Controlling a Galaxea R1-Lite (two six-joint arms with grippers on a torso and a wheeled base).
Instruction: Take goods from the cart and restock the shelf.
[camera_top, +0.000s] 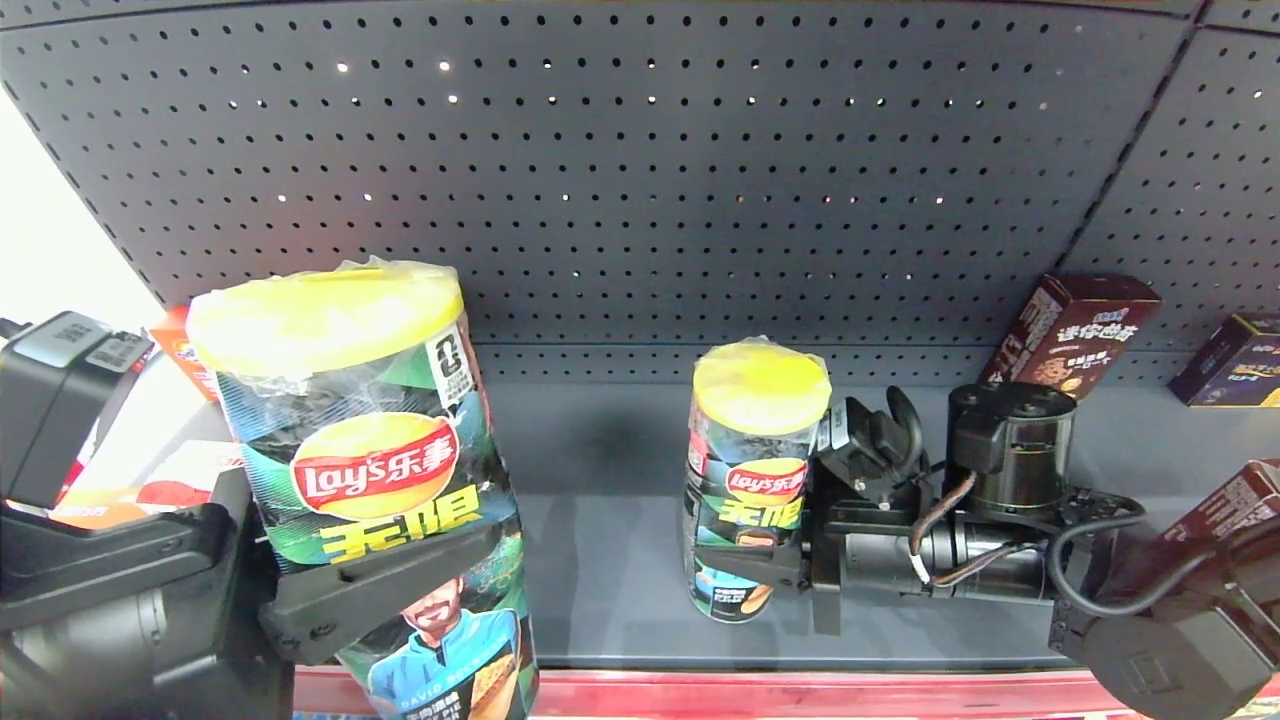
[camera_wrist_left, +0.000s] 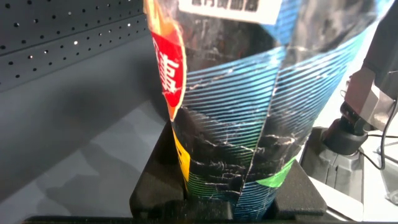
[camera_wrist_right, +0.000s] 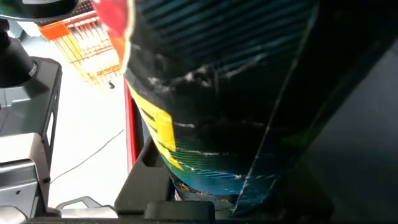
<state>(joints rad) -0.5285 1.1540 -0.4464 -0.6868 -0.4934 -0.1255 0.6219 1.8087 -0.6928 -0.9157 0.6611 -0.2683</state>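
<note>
Head view: left gripper (camera_top: 390, 585) clamps crinkly-wrapped near tube (camera_top: 350, 430); right gripper (camera_top: 752, 545), far tube (camera_top: 760, 420).

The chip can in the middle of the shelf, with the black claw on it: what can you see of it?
The chip can is a tall tube with a yellow lid under crinkled clear film and a glossy dark green-and-black wrapper bearing a red-and-yellow logo. It stands upright on the grey shelf, before the pegboard back panel. The right gripper is shut on its lower half, one black finger crossing its front.
</note>
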